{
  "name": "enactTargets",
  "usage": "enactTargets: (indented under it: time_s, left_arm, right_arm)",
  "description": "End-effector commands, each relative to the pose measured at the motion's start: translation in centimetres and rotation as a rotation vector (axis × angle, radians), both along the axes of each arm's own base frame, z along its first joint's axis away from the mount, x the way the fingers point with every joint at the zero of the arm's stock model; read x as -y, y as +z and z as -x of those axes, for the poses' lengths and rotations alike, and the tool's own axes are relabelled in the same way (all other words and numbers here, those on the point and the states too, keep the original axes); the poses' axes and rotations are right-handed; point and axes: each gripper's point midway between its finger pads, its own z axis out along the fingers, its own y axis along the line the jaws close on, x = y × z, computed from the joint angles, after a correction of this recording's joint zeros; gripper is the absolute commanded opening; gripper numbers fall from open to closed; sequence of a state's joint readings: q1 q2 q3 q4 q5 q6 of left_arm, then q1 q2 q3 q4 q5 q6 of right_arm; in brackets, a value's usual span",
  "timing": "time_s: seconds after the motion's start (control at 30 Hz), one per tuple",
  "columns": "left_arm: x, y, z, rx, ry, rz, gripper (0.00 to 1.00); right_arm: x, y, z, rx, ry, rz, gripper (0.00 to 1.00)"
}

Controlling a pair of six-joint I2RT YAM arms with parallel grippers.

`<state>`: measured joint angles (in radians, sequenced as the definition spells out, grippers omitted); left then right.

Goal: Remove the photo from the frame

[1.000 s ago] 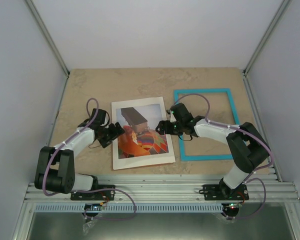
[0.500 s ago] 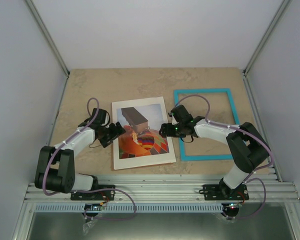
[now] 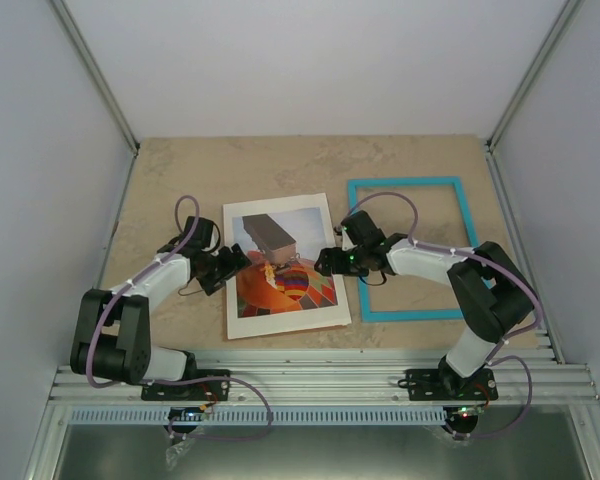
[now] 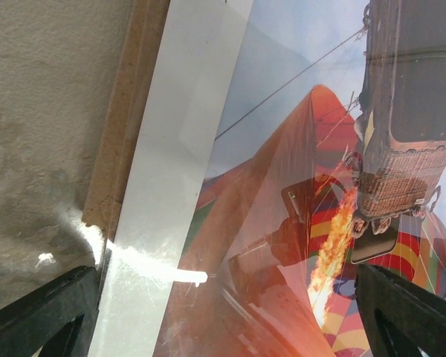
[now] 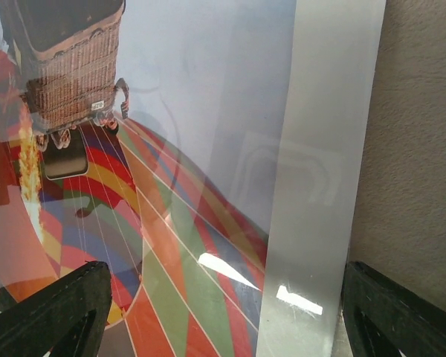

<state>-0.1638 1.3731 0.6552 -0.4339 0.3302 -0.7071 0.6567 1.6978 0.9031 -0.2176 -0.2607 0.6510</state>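
Note:
The photo (image 3: 290,285), a hot-air balloon print, lies flat mid-table under a white mat (image 3: 280,322), outside the frame. The turquoise frame (image 3: 466,235) lies empty on the table to its right. My left gripper (image 3: 238,262) is open at the mat's left edge, and in the left wrist view (image 4: 227,327) its fingers straddle the mat strip (image 4: 163,186) and the photo (image 4: 297,149). My right gripper (image 3: 323,261) is open at the mat's right edge, and in the right wrist view (image 5: 227,320) it spans the photo (image 5: 171,149) and the mat strip (image 5: 320,171). The surface is glossy with reflections.
A brown backing board edge (image 4: 119,134) shows under the mat's left side. The beige stone-patterned table (image 3: 180,170) is walled by white panels on three sides. A metal rail (image 3: 320,385) carries both arm bases at the near edge.
My right gripper has shifted slightly down and left along the mat's right edge. The left arm, the photo and the frame have not moved.

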Motion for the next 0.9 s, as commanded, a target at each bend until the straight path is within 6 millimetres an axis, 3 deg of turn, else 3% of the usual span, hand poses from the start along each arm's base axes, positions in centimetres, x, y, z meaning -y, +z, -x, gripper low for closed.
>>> enactTargets:
  time_s: [0.0, 0.27, 0.87]
  left_arm:
    - [0.3, -0.1, -0.1, 0.009, -0.019, 0.004, 0.95]
    - [0.1, 0.4, -0.8, 0.025, -0.019, -0.017, 0.95]
    - [-0.9, 1.3, -4.2, 0.059, -0.026, -0.122, 0.96]
  right_arm:
    - [-1.4, 1.9, -0.2, 0.018, 0.025, -0.089, 0.84]
    - [-2.1, 3.8, -0.5, 0.044, 0.035, -0.139, 0.84]
    - [-3.7, 4.1, -1.1, 0.023, 0.062, -0.212, 0.83]
